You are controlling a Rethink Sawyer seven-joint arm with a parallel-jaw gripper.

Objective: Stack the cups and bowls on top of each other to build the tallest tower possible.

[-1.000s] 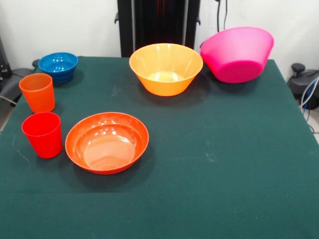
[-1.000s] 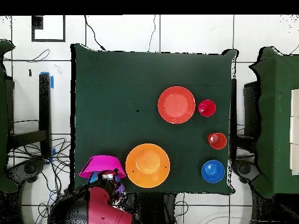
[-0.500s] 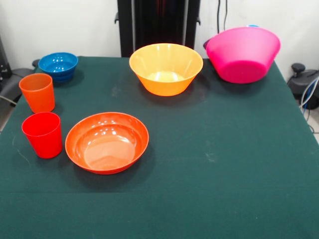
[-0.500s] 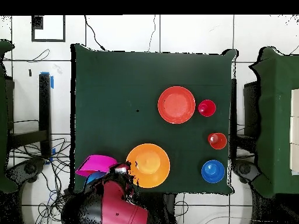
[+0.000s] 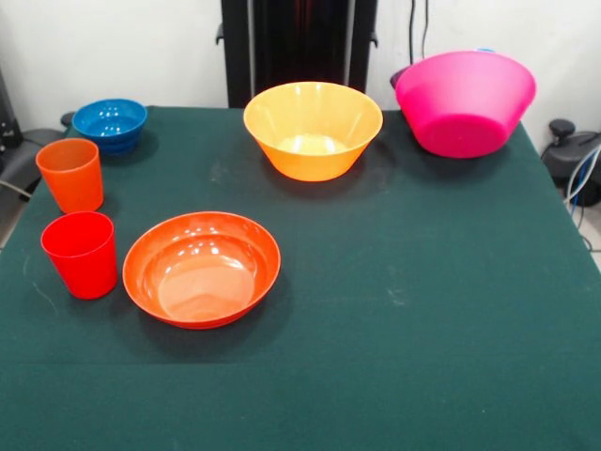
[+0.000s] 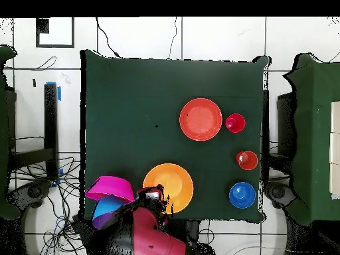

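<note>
Front view: tower (image 5: 465, 101) tilted at upper right of the table (image 5: 413, 310), fingers' state can't tell.

In the front view, the green cloth-covered table (image 5: 423, 310) fills most of the frame. The large magenta-pink plastic bowl (image 5: 465, 101) sits at the upper right, tilted, over the table's far right corner. Left of it, at upper centre, stands the yellow-orange plastic bowl (image 5: 313, 128). The small blue plastic bowl (image 5: 110, 124) lies at the upper left, near the table's far left corner. Below it, along the left edge, stands the orange plastic tumbler (image 5: 70, 174), and just below that the red plastic tumbler (image 5: 81, 253). The shallow red-orange plastic bowl (image 5: 202, 268) lies just right of the red tumbler, left of centre.
</note>
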